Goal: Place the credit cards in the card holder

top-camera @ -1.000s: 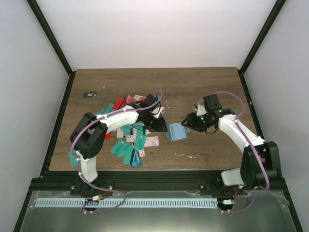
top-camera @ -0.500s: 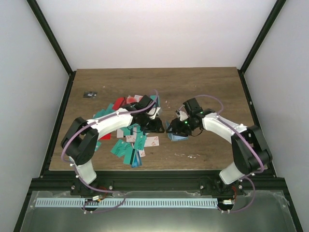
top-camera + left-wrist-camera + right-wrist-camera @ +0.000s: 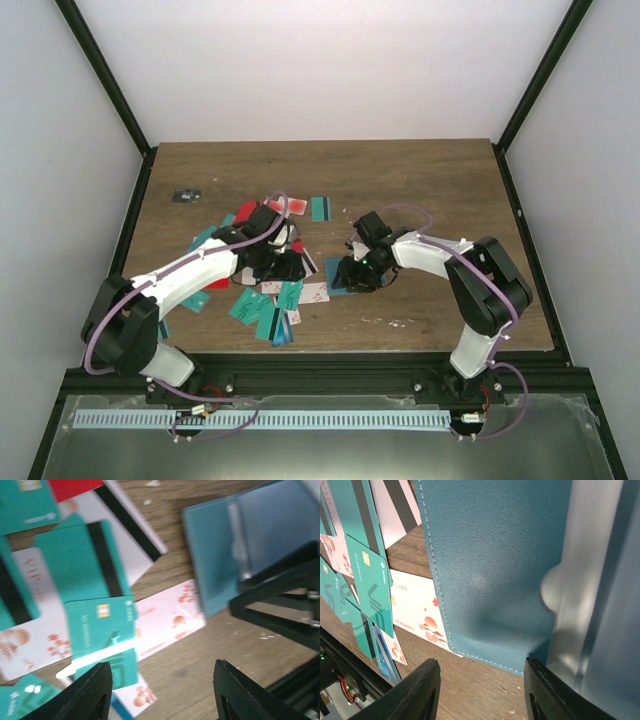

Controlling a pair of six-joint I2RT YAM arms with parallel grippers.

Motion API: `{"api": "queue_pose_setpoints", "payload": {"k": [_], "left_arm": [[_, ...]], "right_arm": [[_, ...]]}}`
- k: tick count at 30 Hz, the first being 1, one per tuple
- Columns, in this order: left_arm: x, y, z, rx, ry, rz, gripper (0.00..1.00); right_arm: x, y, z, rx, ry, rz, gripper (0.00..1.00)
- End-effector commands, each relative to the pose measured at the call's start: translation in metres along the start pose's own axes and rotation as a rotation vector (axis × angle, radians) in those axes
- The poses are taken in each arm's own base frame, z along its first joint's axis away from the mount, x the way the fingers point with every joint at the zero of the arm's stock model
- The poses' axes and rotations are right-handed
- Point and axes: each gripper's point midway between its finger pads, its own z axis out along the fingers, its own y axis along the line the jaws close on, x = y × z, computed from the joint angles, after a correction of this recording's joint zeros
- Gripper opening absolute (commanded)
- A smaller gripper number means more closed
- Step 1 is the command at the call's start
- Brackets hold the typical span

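Left tool (image 3: 162, 667) spread, nothing between the fingers, hanging low over the credit cards (image 3: 262, 298). Under it in the left wrist view: teal chip card (image 3: 102, 627) at 10 o'clock from the tool, white-pink card (image 3: 167, 622) with red blots straight at 12, partly under the teal one. Red card (image 3: 75, 486) at the top edge.

Right tool (image 3: 481, 664) is down on the card holder (image 3: 495, 565). Fingers stand apart, with the holder's lower edge and bare wood between them. Cannot tell if it grips the holder or only rests on it.

Card holder is blue-teal and lies on the counter (image 3: 430, 180) at 3 o'clock of the card pile, just beside it. Its edge overlaps a white-pink card. A light inner pocket shows on its right side in the right wrist view, blurred.

Cards are scattered and overlapping left of centre. Lone striped teal card (image 3: 322, 208) sits at 11 o'clock of the holder, apart from the pile. Small dark object (image 3: 185, 195) is at 10 o'clock of the pile, near the counter's left edge.
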Motion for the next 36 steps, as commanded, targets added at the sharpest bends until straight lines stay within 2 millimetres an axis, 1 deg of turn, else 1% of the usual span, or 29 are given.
{"api": "queue_pose_setpoints", "payload": {"k": [1, 4, 6, 9, 11, 17, 23, 26, 29, 33, 36], "left_arm": [[0.012, 0.035, 0.002, -0.157, 0.021, 0.024, 0.58], [0.015, 0.042, 0.006, -0.179, 0.029, 0.035, 0.62], [0.016, 0.046, 0.009, -0.197, 0.036, 0.043, 0.68], [0.017, 0.053, 0.014, -0.224, 0.049, 0.061, 0.75], [0.017, 0.055, 0.016, -0.234, 0.052, 0.076, 0.78], [0.016, 0.06, 0.026, -0.266, 0.073, 0.11, 0.82], [0.02, 0.059, 0.04, -0.295, 0.11, 0.142, 0.82], [0.021, 0.063, 0.035, -0.331, 0.109, 0.134, 0.82], [0.026, 0.067, 0.021, -0.36, 0.093, 0.084, 0.81], [0.047, 0.068, 0.009, -0.338, 0.116, 0.033, 0.79], [0.068, 0.077, 0.006, -0.346, 0.157, -0.001, 0.78]], "right_arm": [[-0.008, 0.016, -0.011, -0.025, -0.03, -0.067, 0.48], [-0.011, 0.032, -0.022, -0.069, -0.05, -0.1, 0.49], [-0.013, 0.039, -0.03, -0.088, -0.064, -0.109, 0.49], [-0.012, 0.046, -0.038, -0.11, -0.076, -0.106, 0.49], [-0.01, 0.049, -0.042, -0.123, -0.084, -0.102, 0.49], [0.002, 0.045, -0.049, -0.121, -0.097, -0.085, 0.5], [0.016, 0.038, -0.056, -0.111, -0.108, -0.069, 0.5], [0.023, 0.038, -0.06, -0.121, -0.111, -0.063, 0.5], [0.03, 0.04, -0.063, -0.152, -0.115, -0.071, 0.5], [0.04, 0.04, -0.061, -0.203, -0.108, -0.063, 0.5], [0.044, 0.043, -0.061, -0.242, -0.111, -0.053, 0.5]]}}
